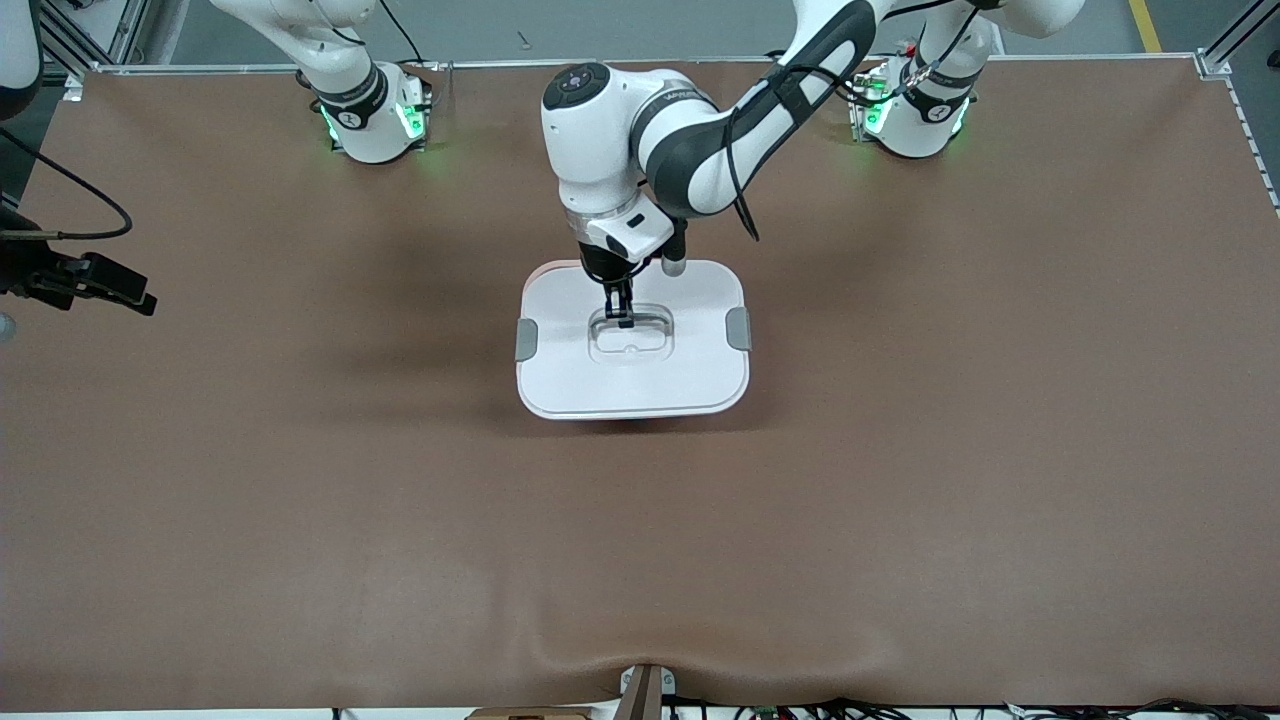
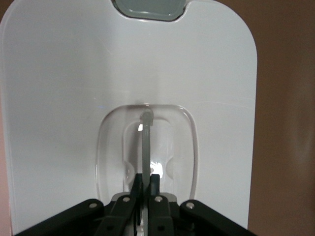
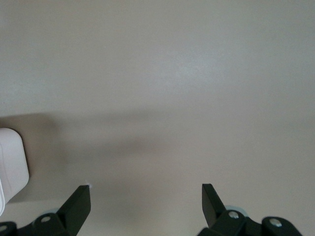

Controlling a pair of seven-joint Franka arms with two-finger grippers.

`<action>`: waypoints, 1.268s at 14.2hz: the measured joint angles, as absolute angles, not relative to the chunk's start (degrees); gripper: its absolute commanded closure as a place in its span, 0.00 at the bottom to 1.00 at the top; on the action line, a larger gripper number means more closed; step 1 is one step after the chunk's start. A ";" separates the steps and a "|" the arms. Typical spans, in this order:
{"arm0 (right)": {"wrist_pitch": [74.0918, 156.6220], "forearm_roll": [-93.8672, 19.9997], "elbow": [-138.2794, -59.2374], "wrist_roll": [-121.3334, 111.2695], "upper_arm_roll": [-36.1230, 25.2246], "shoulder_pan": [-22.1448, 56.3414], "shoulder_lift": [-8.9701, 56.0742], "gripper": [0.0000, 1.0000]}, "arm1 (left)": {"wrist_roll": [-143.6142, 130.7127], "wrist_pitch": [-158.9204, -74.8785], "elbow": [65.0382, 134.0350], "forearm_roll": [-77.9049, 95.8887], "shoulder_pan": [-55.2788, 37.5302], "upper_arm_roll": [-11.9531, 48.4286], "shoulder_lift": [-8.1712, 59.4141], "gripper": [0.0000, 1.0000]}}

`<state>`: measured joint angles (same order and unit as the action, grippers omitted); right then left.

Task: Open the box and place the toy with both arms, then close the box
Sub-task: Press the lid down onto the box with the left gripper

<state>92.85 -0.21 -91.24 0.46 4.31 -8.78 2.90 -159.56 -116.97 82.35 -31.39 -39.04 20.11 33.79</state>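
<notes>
Pinching the clear handle of the white lid with our left tool, we are working on the box at mid-worktop; pulling straight should keep it level. Our right tool is waiting, jaws wide, holding nothing.

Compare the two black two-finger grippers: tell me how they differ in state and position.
The left gripper is shut on the clear recessed handle of the white lid; the right gripper is open and holds nothing. The left gripper is down on the lid in the middle of the brown table; the right gripper waits over bare tabletop, with only a white corner at the edge of its wrist view. Both have black fingers.
</notes>
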 measured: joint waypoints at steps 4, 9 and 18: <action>92.85 -0.41 -90.88 0.34 4.39 -8.78 2.90 0.00 | -159.62 -116.97 82.20 -31.38 -39.34 20.11 34.33 1.00; 92.82 -0.41 -90.88 0.15 5.18 -8.50 2.96 0.00 | -159.65 -116.97 82.15 -31.29 -39.84 20.11 34.77 1.00; 92.90 -0.41 -90.79 0.16 5.20 -8.51 2.97 0.00 | -160.43 -116.48 82.03 -31.02 -40.54 19.94 34.78 1.00</action>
<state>92.90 -0.41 -90.79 0.16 5.20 -8.51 2.97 -160.43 -116.48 82.03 -31.02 -40.54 19.94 34.78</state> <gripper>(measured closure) 0.000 0.934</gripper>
